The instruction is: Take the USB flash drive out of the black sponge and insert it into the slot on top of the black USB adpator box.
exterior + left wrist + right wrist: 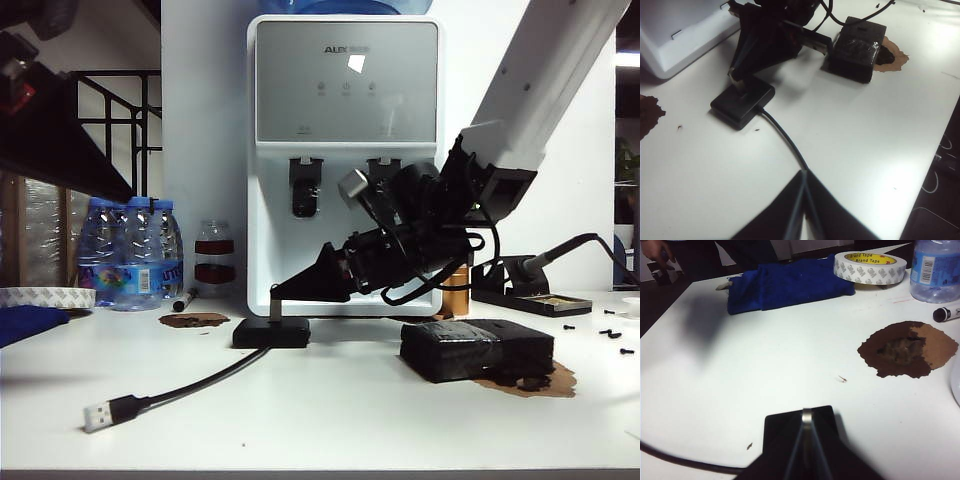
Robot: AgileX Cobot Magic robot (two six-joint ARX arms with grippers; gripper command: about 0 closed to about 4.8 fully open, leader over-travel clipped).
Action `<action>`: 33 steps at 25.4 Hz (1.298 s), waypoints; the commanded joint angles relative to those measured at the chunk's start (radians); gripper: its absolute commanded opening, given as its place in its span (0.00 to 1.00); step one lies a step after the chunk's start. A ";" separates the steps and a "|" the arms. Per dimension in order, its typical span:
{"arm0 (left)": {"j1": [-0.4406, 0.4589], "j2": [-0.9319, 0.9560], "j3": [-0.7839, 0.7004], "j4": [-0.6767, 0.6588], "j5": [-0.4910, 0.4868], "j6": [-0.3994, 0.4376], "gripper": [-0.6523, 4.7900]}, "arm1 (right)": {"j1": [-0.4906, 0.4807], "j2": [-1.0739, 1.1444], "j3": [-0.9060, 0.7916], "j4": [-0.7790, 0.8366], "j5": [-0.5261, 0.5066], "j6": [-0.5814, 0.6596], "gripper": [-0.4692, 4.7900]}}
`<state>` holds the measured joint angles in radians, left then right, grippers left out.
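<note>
My right gripper (279, 291) reaches in from the right, tilted down, and is shut on the USB flash drive (274, 306), a small silvery stick held upright. The drive's lower end meets the top of the black USB adpator box (271, 333); the slot itself is hidden. In the right wrist view the drive (807, 416) shows between the shut fingers above the box (782, 432). The black sponge (478, 350) lies to the right of the box. My left gripper (802, 176) hovers shut over the box's cable (785, 140), holding nothing, well short of the box (742, 102).
A water dispenser (345, 150) stands right behind the box. The cable ends in a silver plug (97, 415) at front left. Water bottles (130, 250), a tape roll (870, 267) and a blue cloth (790, 282) sit left; a soldering stand (520, 290) sits right.
</note>
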<state>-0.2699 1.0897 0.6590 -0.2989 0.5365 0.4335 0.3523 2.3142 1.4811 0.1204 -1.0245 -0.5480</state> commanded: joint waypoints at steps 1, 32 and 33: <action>0.000 -0.002 0.001 0.024 0.006 -0.010 0.11 | 0.004 0.005 -0.004 -0.063 0.031 0.003 0.09; 0.000 -0.002 0.001 0.025 0.006 -0.023 0.11 | 0.015 0.014 0.020 -0.148 0.132 -0.054 0.09; 0.000 -0.002 0.001 0.025 0.006 -0.023 0.11 | 0.014 0.014 0.020 -0.148 0.132 -0.061 0.09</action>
<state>-0.2699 1.0897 0.6590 -0.2867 0.5373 0.4110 0.3683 2.3119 1.5101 0.0250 -0.9913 -0.5835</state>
